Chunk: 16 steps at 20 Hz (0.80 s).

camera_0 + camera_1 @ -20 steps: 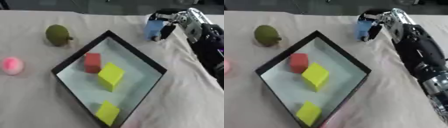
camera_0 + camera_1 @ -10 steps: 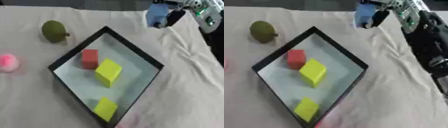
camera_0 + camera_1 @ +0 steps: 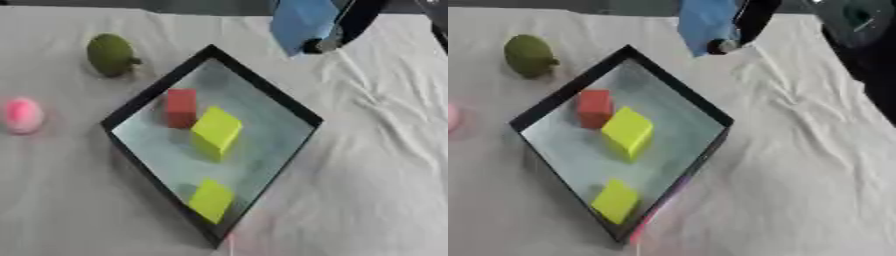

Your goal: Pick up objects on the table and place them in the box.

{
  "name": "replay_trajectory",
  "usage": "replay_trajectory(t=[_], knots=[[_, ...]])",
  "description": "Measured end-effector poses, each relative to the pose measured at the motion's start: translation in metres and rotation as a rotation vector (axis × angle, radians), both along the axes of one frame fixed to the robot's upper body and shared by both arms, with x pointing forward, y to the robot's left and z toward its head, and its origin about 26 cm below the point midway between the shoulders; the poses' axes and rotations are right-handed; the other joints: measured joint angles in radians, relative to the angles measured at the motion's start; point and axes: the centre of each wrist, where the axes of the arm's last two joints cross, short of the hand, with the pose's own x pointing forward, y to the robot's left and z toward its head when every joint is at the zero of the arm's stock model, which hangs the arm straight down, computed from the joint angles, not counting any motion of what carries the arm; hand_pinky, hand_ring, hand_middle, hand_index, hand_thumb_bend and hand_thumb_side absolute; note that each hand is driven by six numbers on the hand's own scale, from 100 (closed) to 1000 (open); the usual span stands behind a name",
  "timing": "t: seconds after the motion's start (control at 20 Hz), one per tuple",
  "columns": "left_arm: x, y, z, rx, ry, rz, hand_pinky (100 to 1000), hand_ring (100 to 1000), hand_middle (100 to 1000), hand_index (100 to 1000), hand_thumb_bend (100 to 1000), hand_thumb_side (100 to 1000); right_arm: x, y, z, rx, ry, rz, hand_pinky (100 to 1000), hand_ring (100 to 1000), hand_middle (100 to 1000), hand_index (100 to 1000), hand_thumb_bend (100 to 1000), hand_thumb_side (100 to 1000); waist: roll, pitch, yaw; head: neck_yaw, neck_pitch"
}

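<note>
Scene: We carry a blue block (image 3: 300,22) above the cloth-covered table (image 3: 376,165), just past the far corner of the black-rimmed box (image 3: 136,102).
Right hand: Our right hand (image 3: 350,22) comes in from the upper right, its dark fingers curled round the blue block and pinching it from the right side.
Left hand: It shows in neither view.
Box contents: A red block (image 3: 181,107) and two yellow blocks, one near the middle (image 3: 215,131) and one toward the near corner (image 3: 210,199), already lie inside.
Still on the table: A green fruit (image 3: 110,54) and a pink ball (image 3: 23,115) sit well apart to the left of the box.
Step in hand: We judge this to be the carry toward the box, with the drop not yet made.
Doing it well: We should bring the block in over the rim and aim for the bare floor on the right side, away from the middle yellow block, then lower before letting go.
Block's lie: It is a cube, tilted slightly, the lower corner pointing down toward the box's far right rim.
</note>
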Motion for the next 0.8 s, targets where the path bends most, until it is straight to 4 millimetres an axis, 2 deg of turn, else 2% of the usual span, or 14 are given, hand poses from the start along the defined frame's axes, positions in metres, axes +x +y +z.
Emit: replay_trajectory(t=[0.2, 0.4, 0.55, 0.8], knots=[[0.000, 0.001, 0.000, -0.002, -0.001, 0.004, 792, 839, 799, 811, 302, 646, -0.017, 0.028, -0.009, -0.029, 0.023, 0.075, 767, 713, 679, 767, 423, 100, 0.000, -0.008, -0.001, -0.001, 0.001], [0.000, 0.001, 0.000, -0.002, 0.000, 0.006, 792, 840, 799, 811, 301, 647, -0.021, 0.049, -0.021, -0.066, 0.049, 0.106, 768, 719, 685, 772, 428, 100, 0.000, -0.012, -0.001, -0.001, 0.008], [0.000, 0.001, 0.000, -0.002, 0.000, 0.005, 792, 839, 799, 811, 300, 647, -0.017, 0.057, -0.032, -0.078, 0.066, 0.099, 768, 720, 686, 772, 430, 100, 0.000, -0.012, -0.001, -0.001, 0.008], [0.000, 0.001, 0.000, -0.002, 0.001, 0.005, 792, 840, 799, 811, 299, 648, 0.000, 0.058, -0.056, -0.100, 0.088, 0.056, 766, 719, 685, 771, 429, 100, 0.000, -0.012, -0.001, -0.001, 0.008]])
